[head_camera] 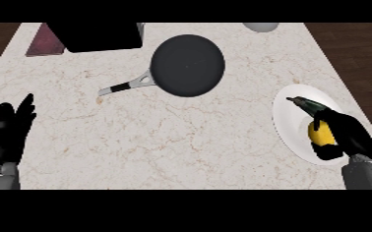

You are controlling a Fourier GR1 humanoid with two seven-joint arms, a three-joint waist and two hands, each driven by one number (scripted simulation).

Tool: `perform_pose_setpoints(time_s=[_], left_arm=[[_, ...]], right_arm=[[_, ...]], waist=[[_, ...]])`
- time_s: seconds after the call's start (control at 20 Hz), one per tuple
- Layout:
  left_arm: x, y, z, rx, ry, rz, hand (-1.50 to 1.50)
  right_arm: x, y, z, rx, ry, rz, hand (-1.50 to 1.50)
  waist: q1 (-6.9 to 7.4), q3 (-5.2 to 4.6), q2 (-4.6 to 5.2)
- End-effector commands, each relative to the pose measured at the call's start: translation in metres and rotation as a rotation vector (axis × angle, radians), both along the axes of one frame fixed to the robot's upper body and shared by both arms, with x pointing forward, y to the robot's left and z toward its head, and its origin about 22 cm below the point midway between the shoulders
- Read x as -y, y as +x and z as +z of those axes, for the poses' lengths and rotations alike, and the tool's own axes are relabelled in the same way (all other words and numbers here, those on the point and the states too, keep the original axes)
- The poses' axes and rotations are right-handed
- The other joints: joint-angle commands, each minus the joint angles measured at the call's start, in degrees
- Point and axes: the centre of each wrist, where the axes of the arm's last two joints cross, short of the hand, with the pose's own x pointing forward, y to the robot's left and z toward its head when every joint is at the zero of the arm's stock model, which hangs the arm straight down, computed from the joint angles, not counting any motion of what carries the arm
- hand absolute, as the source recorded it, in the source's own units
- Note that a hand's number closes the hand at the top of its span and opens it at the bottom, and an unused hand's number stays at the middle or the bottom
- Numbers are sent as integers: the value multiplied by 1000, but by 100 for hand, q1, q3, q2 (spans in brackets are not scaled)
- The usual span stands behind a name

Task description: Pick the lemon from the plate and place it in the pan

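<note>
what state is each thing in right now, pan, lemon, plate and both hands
pan: empty, flat on the counter, handle pointing lower left
lemon: over the plate, not in the pan, fingers curled round it
plate: flat on the counter, the lemon over its right part
right hand: curled round the lemon
left hand: open, resting at the left edge, fingers up

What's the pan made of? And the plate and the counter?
The pan looks like dark matte metal: flat black, no shine, with a silvery handle. The plate looks like white ceramic, smooth and plain, though it could be plastic. The counter looks like marble-type stone, pale with brown veins.
</note>
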Motion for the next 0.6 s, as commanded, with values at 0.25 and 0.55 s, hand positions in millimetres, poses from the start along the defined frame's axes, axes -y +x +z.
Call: perform_pose_setpoints(time_s=[0.25, 0.55], left_arm=[[5, 2, 1, 2, 3, -23, 0], [19, 18, 3, 3, -16, -92, 0]], right_arm=[[-119, 16, 51, 471, 48, -340, 150], [-199, 6, 115, 587, 14, -374, 150]], waist=[[181, 116, 66], [506, 140, 194]])
